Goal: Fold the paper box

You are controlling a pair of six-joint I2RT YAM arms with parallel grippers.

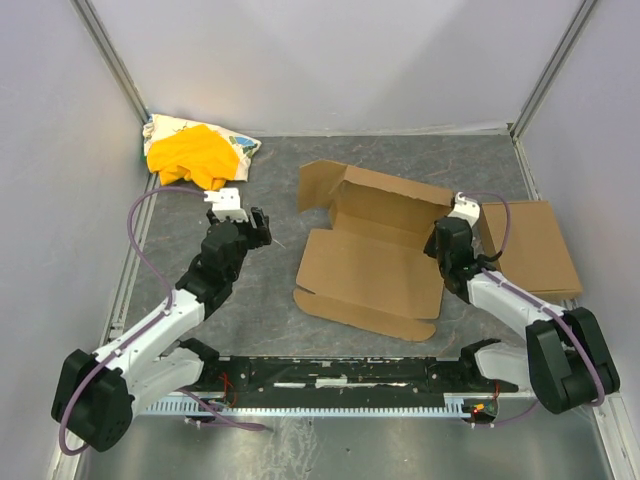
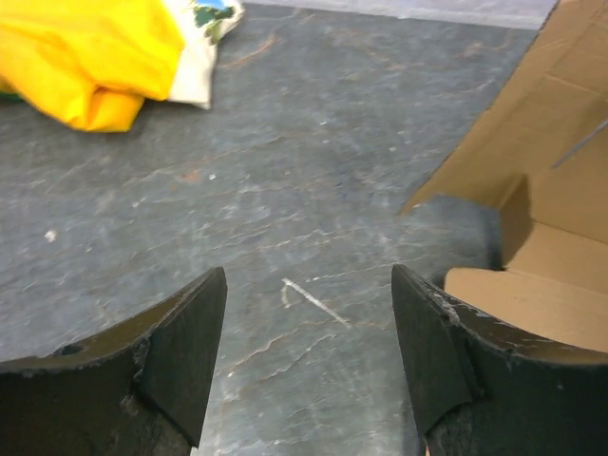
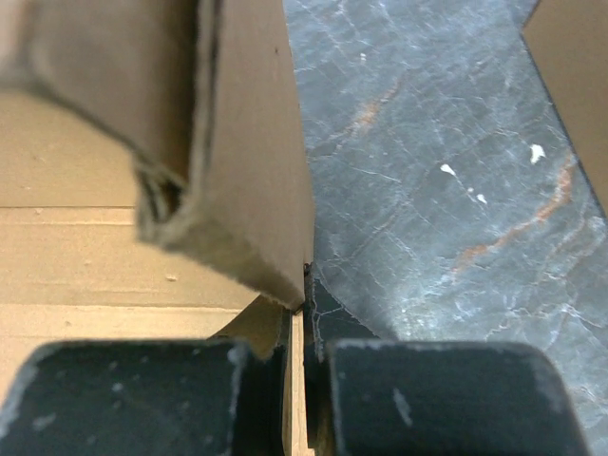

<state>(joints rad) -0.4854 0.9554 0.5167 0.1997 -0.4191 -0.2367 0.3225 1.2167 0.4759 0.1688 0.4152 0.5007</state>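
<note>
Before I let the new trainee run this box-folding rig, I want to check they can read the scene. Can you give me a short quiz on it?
1. True or false: the left tool is shut on the paper box.
2. The right tool pinches which part of the box? A: its right-hand wall. B: its near flap. C: its far-left flap.
3. Fill in: seen from the top camera, the yellow cloth lies in the far-____ corner.

Key: 1 false (it is open and holds nothing); 2 A; 3 left.
</note>
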